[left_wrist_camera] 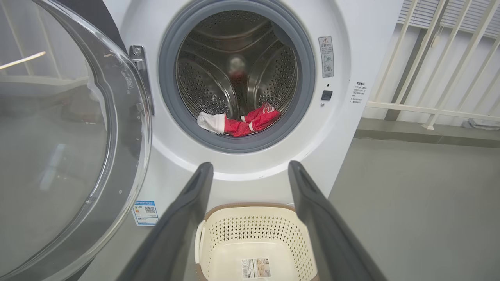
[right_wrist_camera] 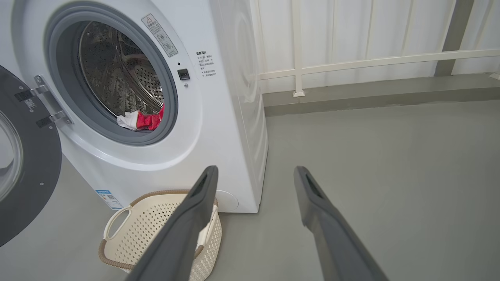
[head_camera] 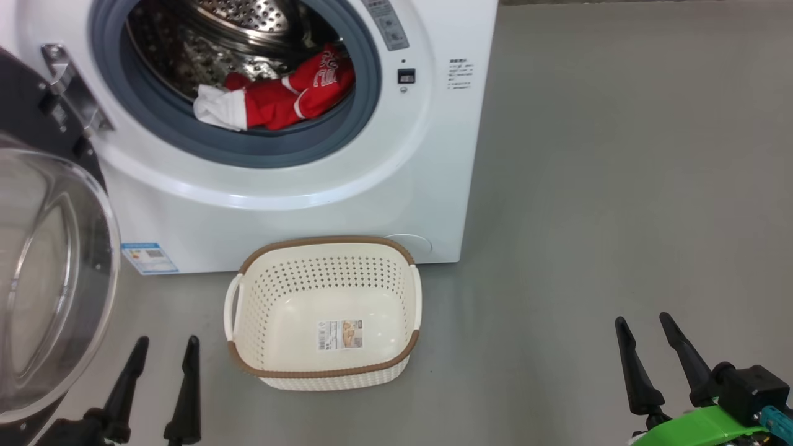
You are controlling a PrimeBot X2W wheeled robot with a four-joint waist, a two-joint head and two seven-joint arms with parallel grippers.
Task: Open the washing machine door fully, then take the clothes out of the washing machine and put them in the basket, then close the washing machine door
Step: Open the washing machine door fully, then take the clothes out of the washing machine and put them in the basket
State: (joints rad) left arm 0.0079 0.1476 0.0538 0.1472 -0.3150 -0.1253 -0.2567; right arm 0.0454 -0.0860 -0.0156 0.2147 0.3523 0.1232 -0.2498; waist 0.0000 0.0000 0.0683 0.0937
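Clothes [head_camera: 279,99]: soft, light — pinch red bunch, drum [head_camera: 248,25] 6 o'clock.
L gripper [head_camera: 168,341]: fingers apart, empty.
R gripper [head_camera: 643,319]: apart, empty.

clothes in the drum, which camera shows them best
Head view: the clothes are largest, red fabric, white part and lettering clear. Left wrist view shows them whole but smaller; right wrist view, a small part side-on.

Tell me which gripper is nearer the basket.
The left gripper, just left of the basket; the right gripper stands much farther off on the other side.
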